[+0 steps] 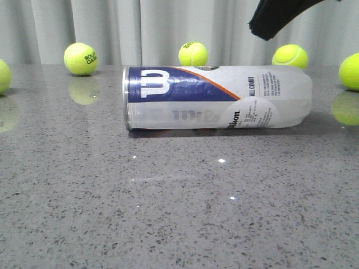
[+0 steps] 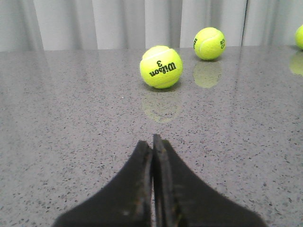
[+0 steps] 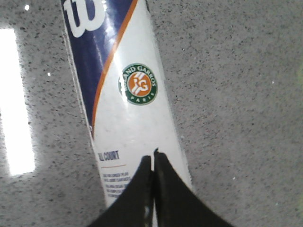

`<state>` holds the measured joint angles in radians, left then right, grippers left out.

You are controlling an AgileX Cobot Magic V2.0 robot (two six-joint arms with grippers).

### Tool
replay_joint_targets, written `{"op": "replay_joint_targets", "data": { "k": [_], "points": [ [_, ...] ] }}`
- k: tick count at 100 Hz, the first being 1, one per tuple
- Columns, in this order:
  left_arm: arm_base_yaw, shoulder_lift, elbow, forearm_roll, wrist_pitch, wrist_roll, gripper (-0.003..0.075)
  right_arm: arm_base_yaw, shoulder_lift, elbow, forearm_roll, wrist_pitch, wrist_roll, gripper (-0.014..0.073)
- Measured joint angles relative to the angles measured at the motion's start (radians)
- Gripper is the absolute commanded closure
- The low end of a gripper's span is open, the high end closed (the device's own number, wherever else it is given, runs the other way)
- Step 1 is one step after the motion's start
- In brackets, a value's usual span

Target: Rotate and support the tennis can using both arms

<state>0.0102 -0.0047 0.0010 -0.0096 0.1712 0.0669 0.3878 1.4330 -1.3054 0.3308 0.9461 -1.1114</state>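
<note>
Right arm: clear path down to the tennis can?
Probably yes. The right gripper, fingers shut, hangs directly over the lying tennis can near its clear end, with nothing between them. It would need to open first to grasp.

I read a white "W", "Wilson", "ALL COURT" and a "ROLAND GARROS PARIS" badge on the can (image 1: 219,98); one ball (image 2: 161,66) says "Wilson 3".
</note>
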Motion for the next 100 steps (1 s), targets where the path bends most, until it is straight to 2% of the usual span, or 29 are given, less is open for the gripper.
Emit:
{"op": "replay_joint_targets", "data": {
  "k": [23, 33, 45, 58, 100],
  "points": [
    [0.0, 0.0, 0.0, 0.0, 0.0, 0.0, 0.0739, 0.0, -0.05, 0.0, 0.0, 0.004, 0.465, 0.0654],
    [0.0, 0.0, 0.0, 0.0, 0.0, 0.0, 0.0739, 0.0, -0.083, 0.027, 0.0, -0.064, 0.648, 0.0654],
    [0.0, 0.0, 0.0, 0.0, 0.0, 0.0, 0.0739, 0.0, -0.14, 0.11, 0.0, -0.176, 0.799, 0.0654],
    [0.0, 0.0, 0.0, 0.0, 0.0, 0.0, 0.0739, 0.0, -0.22, 0.238, 0.0, -0.295, 0.848, 0.0654],
    [0.0, 0.0, 0.0, 0.0, -0.045, 0.0, 0.0739, 0.0, -0.622, 0.702, 0.0, -0.736, 0.86, 0.0654]
  ]
}}
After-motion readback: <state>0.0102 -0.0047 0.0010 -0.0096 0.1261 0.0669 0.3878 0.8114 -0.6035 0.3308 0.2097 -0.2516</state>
